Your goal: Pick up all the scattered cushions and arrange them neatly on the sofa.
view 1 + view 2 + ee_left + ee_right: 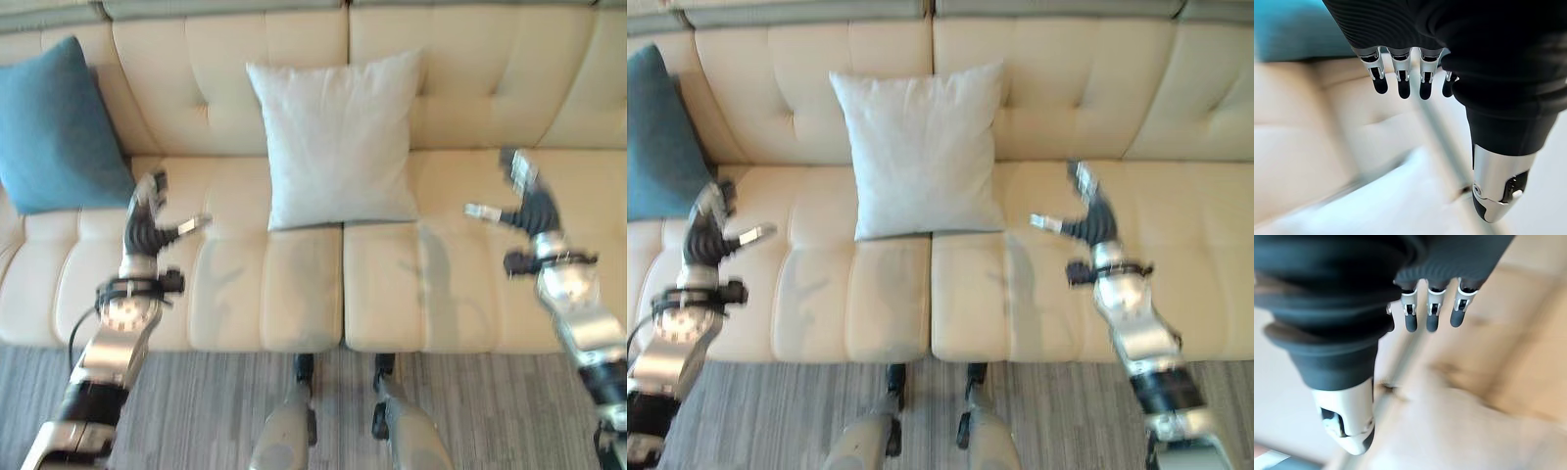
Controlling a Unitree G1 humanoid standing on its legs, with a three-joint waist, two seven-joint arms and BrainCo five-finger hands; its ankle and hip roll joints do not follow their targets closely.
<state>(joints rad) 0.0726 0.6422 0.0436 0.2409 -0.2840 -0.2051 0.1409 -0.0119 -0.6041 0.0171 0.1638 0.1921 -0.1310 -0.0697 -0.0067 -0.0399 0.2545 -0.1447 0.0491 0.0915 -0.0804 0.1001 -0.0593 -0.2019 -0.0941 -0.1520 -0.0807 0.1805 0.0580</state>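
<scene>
White cushion (336, 137) upright btwn both hands, blue cushion (54, 127) just beyond left hand (147, 220); right hand (529, 206) & left empty, fingers straight. Looks near done.

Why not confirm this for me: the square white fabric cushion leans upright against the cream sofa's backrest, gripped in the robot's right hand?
Not gripped. In the left eye view the right hand hangs open, apart from the square white fabric cushion, which does lean upright against the cream sofa backrest.
</scene>
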